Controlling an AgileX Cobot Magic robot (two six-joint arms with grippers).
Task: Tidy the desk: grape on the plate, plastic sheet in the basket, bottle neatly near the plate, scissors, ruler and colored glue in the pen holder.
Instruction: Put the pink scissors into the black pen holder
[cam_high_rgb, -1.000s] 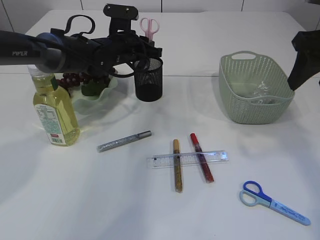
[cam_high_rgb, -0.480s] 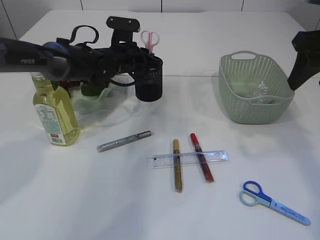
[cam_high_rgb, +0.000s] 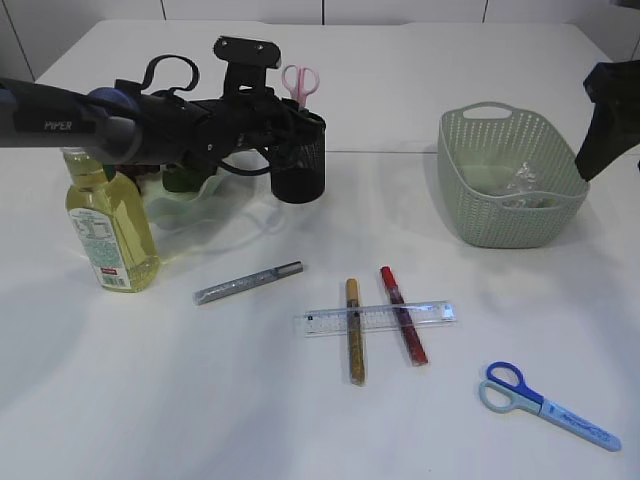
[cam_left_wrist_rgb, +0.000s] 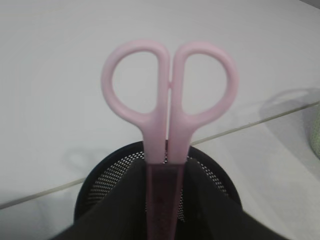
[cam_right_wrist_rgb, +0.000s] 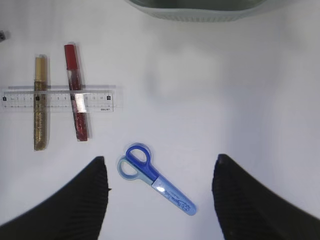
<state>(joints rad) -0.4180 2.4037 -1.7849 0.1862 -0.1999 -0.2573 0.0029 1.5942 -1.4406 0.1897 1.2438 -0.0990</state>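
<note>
Pink scissors (cam_left_wrist_rgb: 169, 120) are pinched between the left jaws (cam_left_wrist_rgb: 167, 200), blades down, pale pink plastic handles up, two rounded loops side by side and closed together. The dark pads (cam_left_wrist_rgb: 132, 200) are seen on either side of the shank, at the mouth of the black mesh pen holder (cam_high_rgb: 299, 160), which lies directly below the jaws. Whether the blade tips touch the holder's bottom cannot be told.

Behind the left arm, a green wavy plate (cam_high_rgb: 190, 195) with dark grapes (cam_high_rgb: 140, 158) is partly hidden; a bottle (cam_high_rgb: 108, 225) of yellow liquid stands beside it.

The right jaws (cam_right_wrist_rgb: 160, 195) are spread wide, nothing between them. Just ahead of them, between the two dark fingers (cam_right_wrist_rgb: 75, 205), blue scissors (cam_right_wrist_rgb: 155, 179) are lying flat on the white surface (cam_high_rgb: 200, 400), closed, loops in two blues, pale blade cover pointing toward the right finger.

Further ahead and to the left, a clear ruler (cam_right_wrist_rgb: 57, 101) is laid across a gold glue pen (cam_right_wrist_rgb: 40, 110) and a red glue pen (cam_right_wrist_rgb: 76, 92). A silver glue pen (cam_high_rgb: 248, 283) is lying apart. A green basket (cam_high_rgb: 510, 180) holds a crumpled clear sheet (cam_high_rgb: 522, 182).
</note>
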